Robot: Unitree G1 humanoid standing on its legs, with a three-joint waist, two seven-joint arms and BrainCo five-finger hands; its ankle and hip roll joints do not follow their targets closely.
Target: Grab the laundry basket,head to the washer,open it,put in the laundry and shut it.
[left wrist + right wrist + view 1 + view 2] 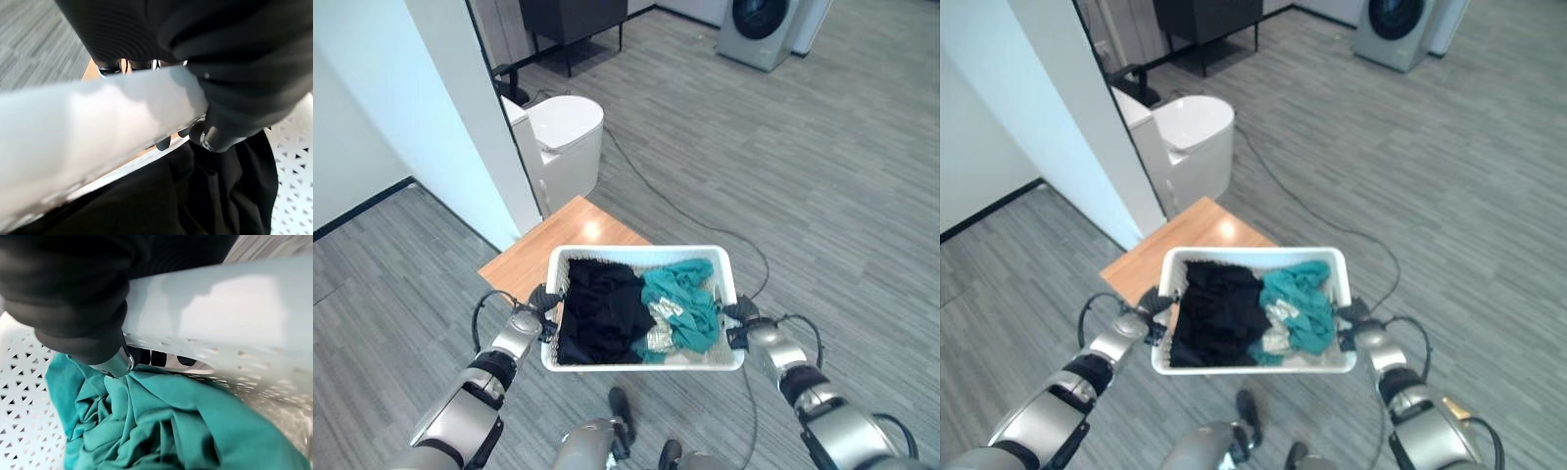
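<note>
A white laundry basket (636, 254) hangs in front of me, lifted off a low wooden table (558, 240). It holds a black garment (602, 311) on the left and teal cloth (690, 299) on the right. My left hand (540, 311) is curled round the basket's left rim (98, 117); the thumb (215, 139) hooks inside over the black garment (146, 205). My right hand (736, 325) grips the right rim (210, 308), fingers wrapped under it above the teal cloth (161, 431). The washer (759, 29) stands far off at the top right.
A white toilet stands beyond the wooden table beside a white wall (411, 108). A black cable (675, 211) trails across the grey floor toward the basket. A dark cabinet (573, 24) is at the back. Open floor stretches right toward the washer.
</note>
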